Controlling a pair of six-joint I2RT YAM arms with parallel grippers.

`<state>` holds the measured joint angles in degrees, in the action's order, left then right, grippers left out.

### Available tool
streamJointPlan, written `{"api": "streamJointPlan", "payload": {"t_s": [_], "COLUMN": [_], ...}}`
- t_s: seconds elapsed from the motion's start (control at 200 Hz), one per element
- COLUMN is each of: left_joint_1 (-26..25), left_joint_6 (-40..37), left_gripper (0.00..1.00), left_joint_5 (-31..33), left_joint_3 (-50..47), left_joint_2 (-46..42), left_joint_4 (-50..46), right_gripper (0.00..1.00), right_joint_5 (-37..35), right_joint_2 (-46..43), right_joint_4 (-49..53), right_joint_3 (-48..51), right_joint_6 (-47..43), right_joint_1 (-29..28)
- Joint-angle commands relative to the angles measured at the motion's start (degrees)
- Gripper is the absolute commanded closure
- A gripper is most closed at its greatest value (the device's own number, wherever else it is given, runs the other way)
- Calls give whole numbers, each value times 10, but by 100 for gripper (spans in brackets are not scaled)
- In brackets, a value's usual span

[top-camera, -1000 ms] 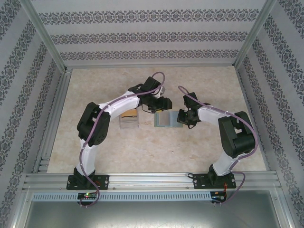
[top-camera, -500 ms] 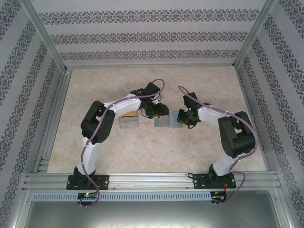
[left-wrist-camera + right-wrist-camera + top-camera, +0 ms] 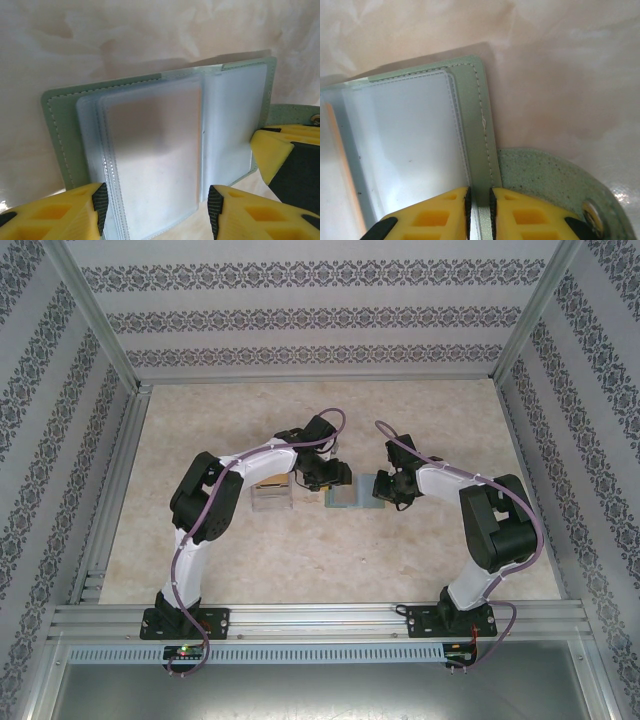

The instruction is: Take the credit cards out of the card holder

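The card holder (image 3: 350, 493) lies open mid-table, a grey-green cover (image 3: 55, 135) with frosted plastic sleeves (image 3: 150, 150). My left gripper (image 3: 328, 476) is open, and its fingertips (image 3: 157, 210) straddle the front sleeve's near edge. A dull pinkish shape shows through that sleeve; I cannot tell if it is a card. My right gripper (image 3: 480, 200) is shut on the cover's right border (image 3: 482, 145), and its yellow finger (image 3: 272, 155) shows in the left wrist view. A thin orange edge (image 3: 338, 145), perhaps one of the credit cards, runs along the left sleeve's right side.
A clear plastic box (image 3: 272, 495) with an orange-and-dark card in it stands just left of the card holder, under my left forearm. The holder's round snap flap (image 3: 550, 185) lies flat on the table by my right fingers. Aluminium frame rails (image 3: 110, 490) border the table.
My left gripper has come down and a little left onto the card holder's left half. The right arm and the holder have stayed put.
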<state>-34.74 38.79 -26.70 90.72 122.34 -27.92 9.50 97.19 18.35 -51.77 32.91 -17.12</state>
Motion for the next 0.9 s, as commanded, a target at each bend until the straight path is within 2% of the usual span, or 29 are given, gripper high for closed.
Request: {"api": "streamJointPlan", "payload": {"t_s": [0.0,0.265,0.685,0.894], "left_joint_1": [5,5,1,-7], "left_joint_6": [-5,-2,3,15], "left_gripper": [42,42,42,37], "left_joint_5": [0,-33,-49,-73], "left_joint_3": [-3,-5,0,5], "left_joint_2": [-4,13,29,39], "left_joint_4": [-18,2,9,27], "right_gripper": [79,79,79,79], "right_joint_5": [35,36,36,37], "right_joint_2": [30,31,34,36], "right_joint_4": [-11,-12,-12,-12], "right_joint_3": [10,11,7,4], "right_joint_6": [6,8,7,8], "right_joint_1": [-21,-23,-25,-26]}}
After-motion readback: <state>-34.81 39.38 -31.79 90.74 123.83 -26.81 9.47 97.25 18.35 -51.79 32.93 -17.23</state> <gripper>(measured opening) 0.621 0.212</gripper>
